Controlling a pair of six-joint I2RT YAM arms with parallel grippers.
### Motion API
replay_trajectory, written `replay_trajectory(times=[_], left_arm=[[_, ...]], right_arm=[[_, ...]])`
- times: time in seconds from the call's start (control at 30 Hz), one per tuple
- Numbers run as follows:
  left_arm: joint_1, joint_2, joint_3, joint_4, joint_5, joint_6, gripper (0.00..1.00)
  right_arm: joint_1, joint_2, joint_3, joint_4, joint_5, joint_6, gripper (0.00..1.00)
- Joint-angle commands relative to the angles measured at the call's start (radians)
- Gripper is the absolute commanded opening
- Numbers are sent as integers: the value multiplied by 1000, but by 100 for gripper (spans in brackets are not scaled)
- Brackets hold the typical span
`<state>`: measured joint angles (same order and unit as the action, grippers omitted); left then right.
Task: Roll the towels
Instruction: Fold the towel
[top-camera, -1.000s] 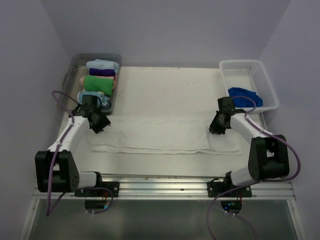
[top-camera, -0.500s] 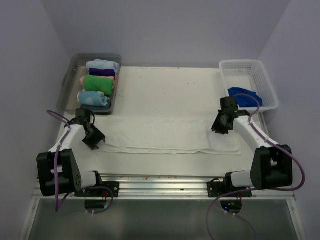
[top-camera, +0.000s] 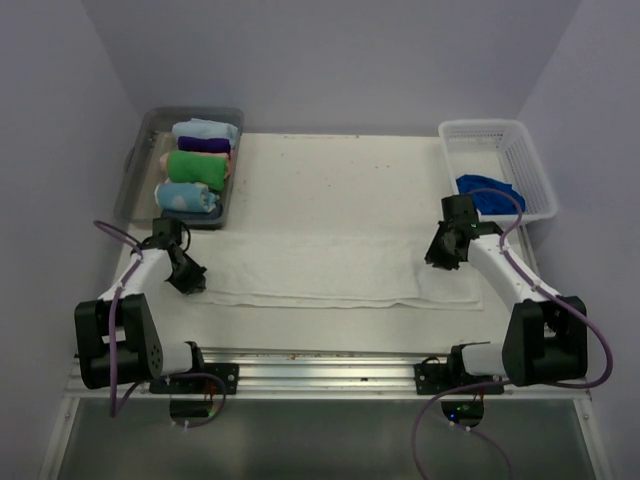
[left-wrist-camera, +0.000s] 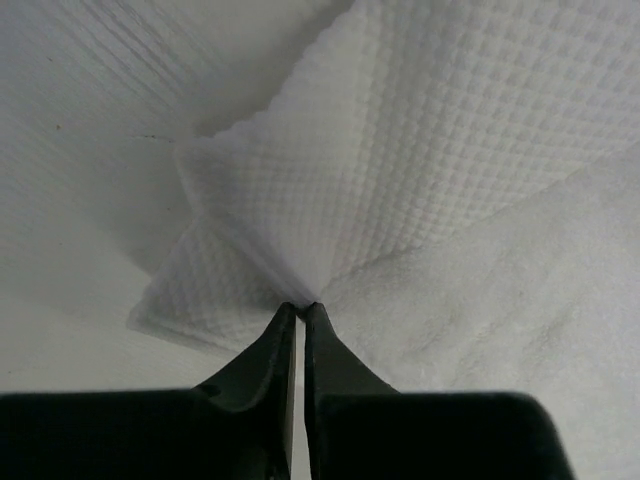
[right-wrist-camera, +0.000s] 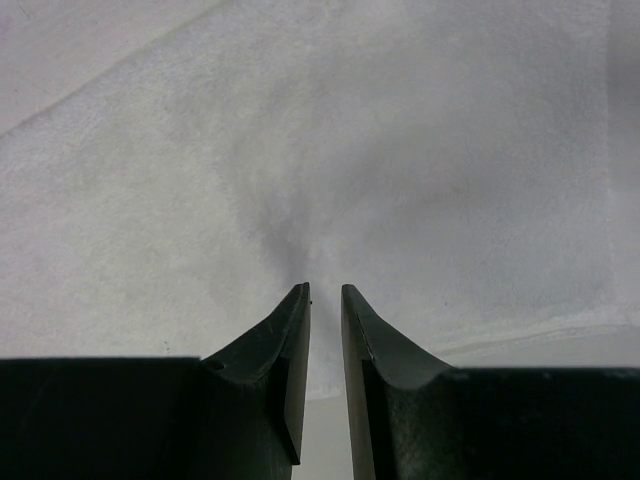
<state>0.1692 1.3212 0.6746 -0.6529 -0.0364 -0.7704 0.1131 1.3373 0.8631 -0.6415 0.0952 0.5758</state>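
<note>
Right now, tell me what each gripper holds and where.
The left gripper pinches the white towel by a fold near its left-end corner. The right gripper is at the towel's right end, jaws slightly apart; a hold cannot be told.

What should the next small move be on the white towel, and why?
Probably lay the left gripper's pinched, turned-over corner of the white towel back out flat toward the left and let go, to straighten the end. Its jaws are shut on that left end, the rest of the towel lies flat as a long strip, and the right gripper is at the other end.
</note>
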Motion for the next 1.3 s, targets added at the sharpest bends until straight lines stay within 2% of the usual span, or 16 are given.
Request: replay_trajectory(times=[0.0,0.03,0.3,0.53,0.77,0.8,0.83,0.87,0.9,0.93,0.97,1.1,1.17,1.27], left_arm=[[4,-25,31,12,-16,-3,3],[4,-37,34,1,-16,0,0],[4,-109,74,-115,-2,2,0],[4,-208,62,-215,-52,-4,0],[4,-122,10,-177,-16,0,0],[4,-94,6,-166,7,8,7],[6,-85,9,-160,24,19,25],[4,-83,14,-153,61,38,35],[4,-100,19,-139,72,43,39],[6,-112,38,-131,78,42,48],[4,-126,54,-128,76,42,48],[-5,-152,126,-67,82,60,41],[-42,-128,180,-59,58,68,34],[-109,-64,233,-48,47,65,29]], right_arm=[[5,-41,-1,-23,35,-2,23],[3,-43,-1,-24,38,-1,23],[5,-62,-3,-56,64,7,23],[3,-87,-6,-84,112,16,24],[-32,-82,-45,-95,121,35,26],[-50,-87,-61,-99,95,38,28],[-106,-92,-71,-99,77,38,32],[-153,-96,-96,-96,46,30,34],[-192,-111,-105,-95,-15,24,38],[-264,-118,-114,-95,-40,13,39],[-292,-124,-122,-95,-51,6,40],[-358,-125,-104,-112,-9,-17,41],[-371,-90,-61,-115,12,-30,41],[-371,-27,-13,-97,79,-57,46]])
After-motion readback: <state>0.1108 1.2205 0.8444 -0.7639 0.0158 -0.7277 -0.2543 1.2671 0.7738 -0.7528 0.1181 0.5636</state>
